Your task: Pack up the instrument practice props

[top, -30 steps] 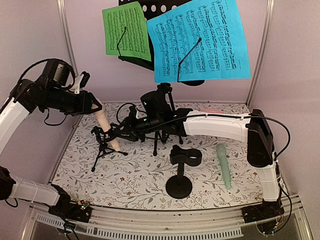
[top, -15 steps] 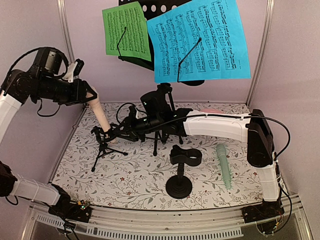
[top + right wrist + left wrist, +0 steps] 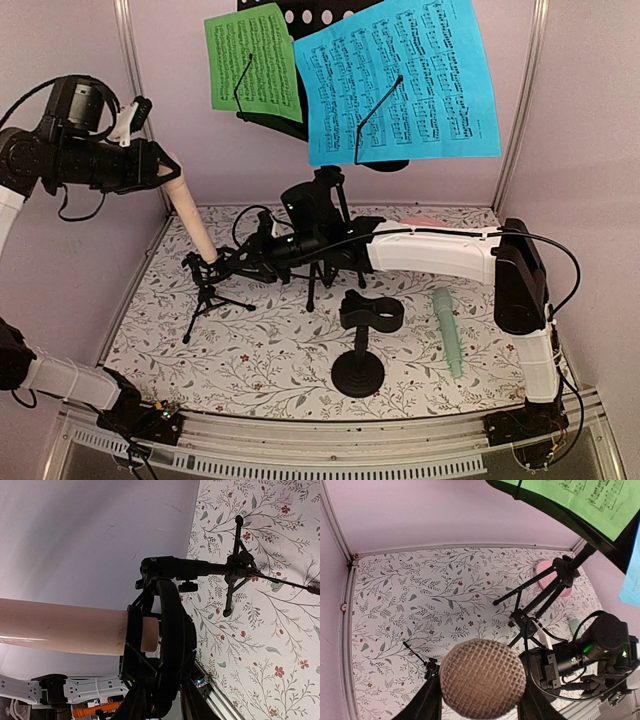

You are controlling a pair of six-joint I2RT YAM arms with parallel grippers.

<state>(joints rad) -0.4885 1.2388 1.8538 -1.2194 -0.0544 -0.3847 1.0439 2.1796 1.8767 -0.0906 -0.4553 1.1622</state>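
Observation:
My left gripper point(image 3: 163, 168) is shut on the head of the beige microphone point(image 3: 190, 215) and holds it tilted, high at the left. The left wrist view shows its mesh head point(image 3: 482, 682) between my fingers point(image 3: 426, 706). The handle's lower end point(image 3: 65, 627) sits inside the clip of the small black tripod mic holder point(image 3: 205, 280). My right gripper point(image 3: 228, 266) is shut on that clip point(image 3: 160, 645). The mint microphone point(image 3: 448, 330) lies at the right. A second black mic holder point(image 3: 362, 340) with a round base stands centre front. The green page point(image 3: 250, 65) and blue page point(image 3: 400, 80) hang on the black music stand point(image 3: 322, 200).
A pink plate point(image 3: 420, 220) lies at the back right behind the right arm and also shows in the left wrist view point(image 3: 546, 572). The music stand's tripod legs point(image 3: 540, 592) spread over the mat's middle. Pale walls close in the left, back and right sides.
My left gripper has moved up and to the left, drawing the beige microphone upward through the clip. The right gripper has held still on the tripod holder.

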